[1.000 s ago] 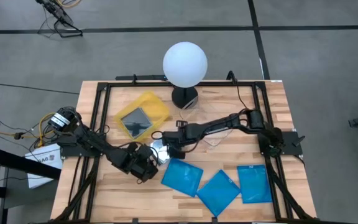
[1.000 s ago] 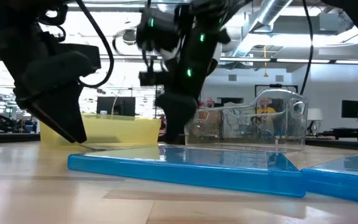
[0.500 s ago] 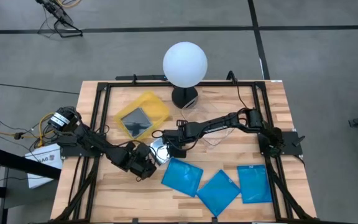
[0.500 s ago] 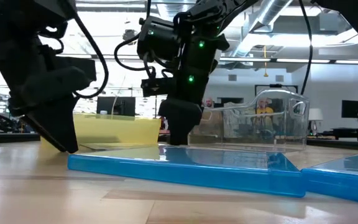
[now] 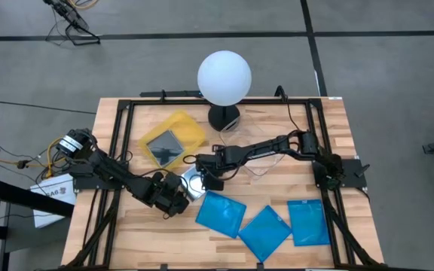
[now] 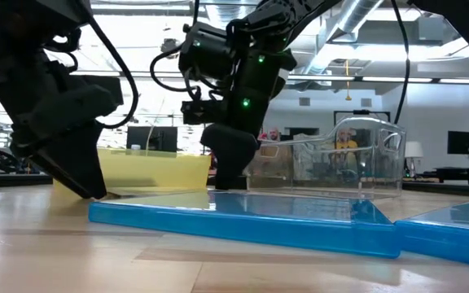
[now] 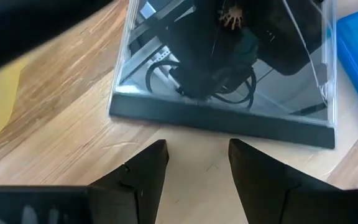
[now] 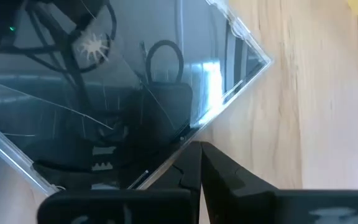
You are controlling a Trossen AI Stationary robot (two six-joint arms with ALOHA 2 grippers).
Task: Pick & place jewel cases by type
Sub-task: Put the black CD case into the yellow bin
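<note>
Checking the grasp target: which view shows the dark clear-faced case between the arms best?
The left wrist view: the dark case shows nearly whole, flat. Right wrist view shows much of its face; the high view mostly hides it; the low view shows only an edge.

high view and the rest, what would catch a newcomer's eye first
Three bright blue square jewel cases lie in a row along the table's front edge. Behind them the left gripper, open, and the right gripper, shut, converge on a dark clear-faced jewel case. A big white globe lamp stands at the back.

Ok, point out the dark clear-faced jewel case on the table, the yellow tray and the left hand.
Dark clear-faced jewel case (image 7: 229, 68): left wrist view, its glossy face.
Yellow shallow tray (image 5: 189, 127): high view, its rim.
Left hand (image 7: 197, 163): left wrist view, between its open fingertips.
</note>
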